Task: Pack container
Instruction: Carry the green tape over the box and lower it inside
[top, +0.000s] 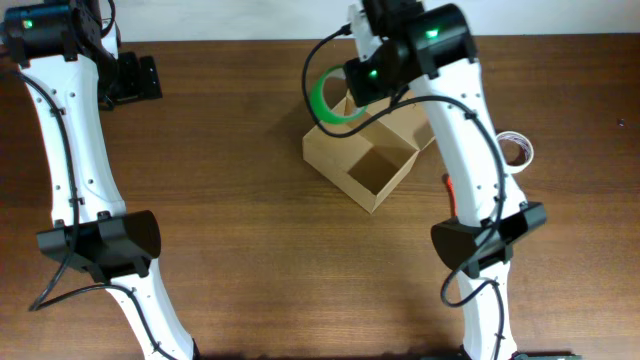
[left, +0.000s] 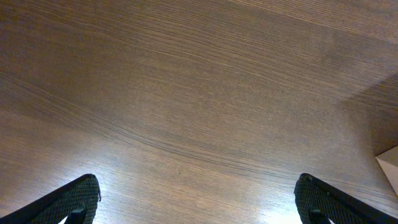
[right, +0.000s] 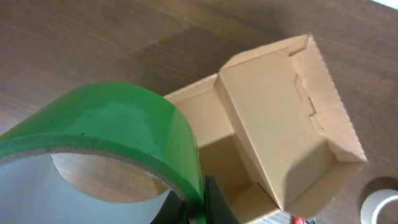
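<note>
One container (top: 340, 160), a tan cardboard box, sits on the desk (top: 250, 230) turned at an angle to its edges. It is open and its inside is bare. Its hinged flap lid (right: 273, 118) stands back from the far-right side of the container and is partly under the right arm in the overhead view.

There are two tape rolls. The green tape roll (top: 325, 95) hangs at the container's far-left corner and overlaps the rim as seen from above. The white tape roll (top: 517, 150) lies flat on the desk to the right of the container, well apart from it, on the other side of the right arm. A small red thing (top: 447, 186) shows just right of the container's right corner. It is mostly hidden by the arm, and what it is cannot be told.

The right fingers (right: 214, 202) are pinched nearly together on the wall of the green tape roll, carrying it at the container's edge. One dark finger shows against the green band.

The left fingers (left: 78, 199) are spread fully wide and hold nothing. They hover over bare desk far to the left of the container, touching nothing.
</note>
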